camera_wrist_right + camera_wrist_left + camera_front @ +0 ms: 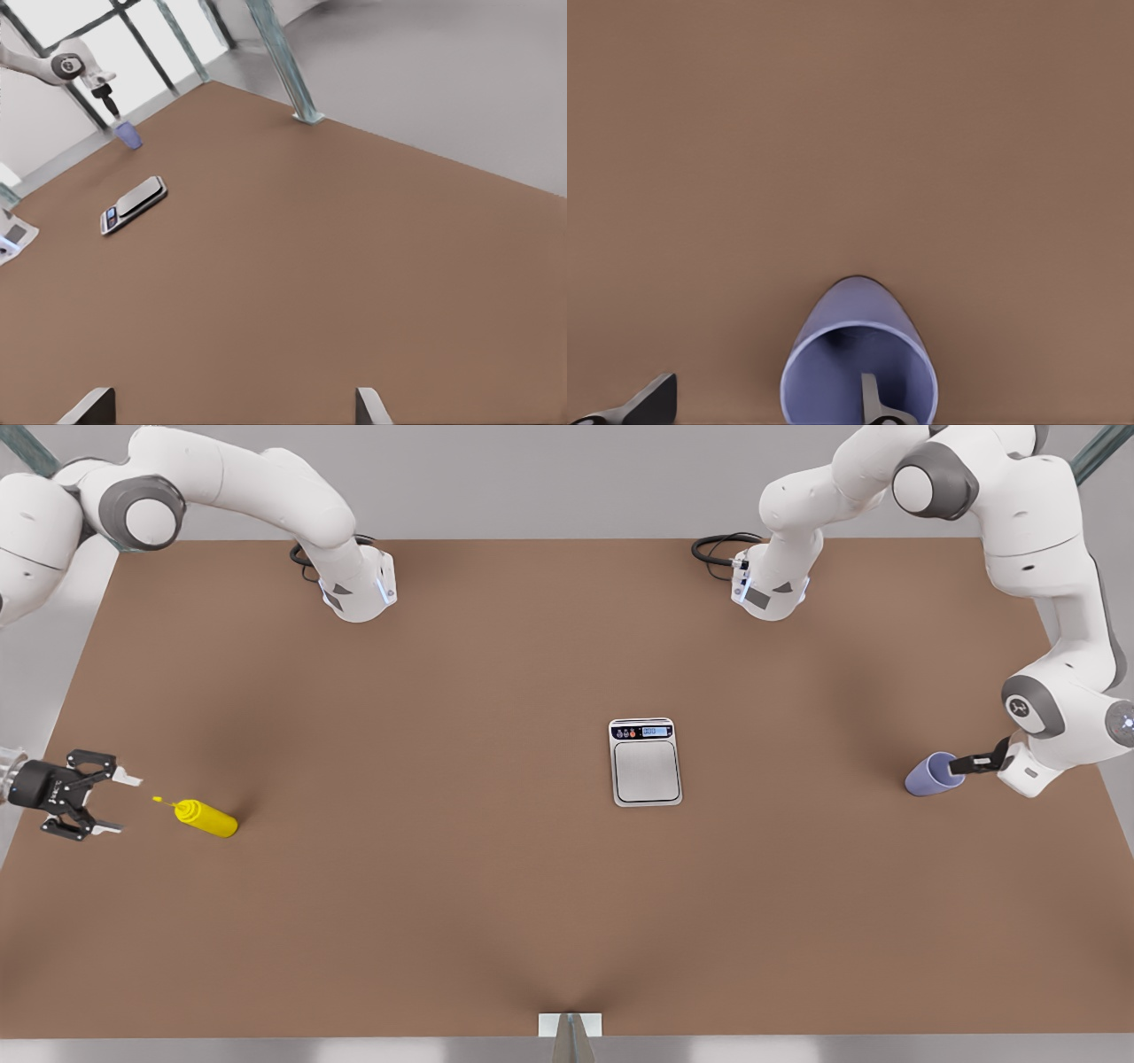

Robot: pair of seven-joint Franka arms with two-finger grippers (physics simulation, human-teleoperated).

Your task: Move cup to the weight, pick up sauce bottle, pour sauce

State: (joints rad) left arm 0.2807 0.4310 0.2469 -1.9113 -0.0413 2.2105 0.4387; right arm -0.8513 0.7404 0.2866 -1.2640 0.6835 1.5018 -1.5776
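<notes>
Left gripper (pixel 959 764) down at the cup (pixel 932 774) on the front view's right of the table (pixel 443 921), one finger (pixel 873 400) inside the rim, the other outside, jaws apart, not clamped. Right gripper (pixel 111 804) low at the front view's left, jaws wide apart, just beside the nozzle of the sauce bottle (pixel 205 817), which stood upright. Weight (pixel 646 762) sat bare mid-table, well apart from both.

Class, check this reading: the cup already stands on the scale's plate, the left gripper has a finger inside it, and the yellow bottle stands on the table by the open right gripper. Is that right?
One part is wrong. The cup is not on the scale; the front view shows it on the table, well off toward that view's right, the plate bare. The rest holds: the left gripper has one finger inside the cup, and the sauce bottle stands by the open right gripper.
</notes>
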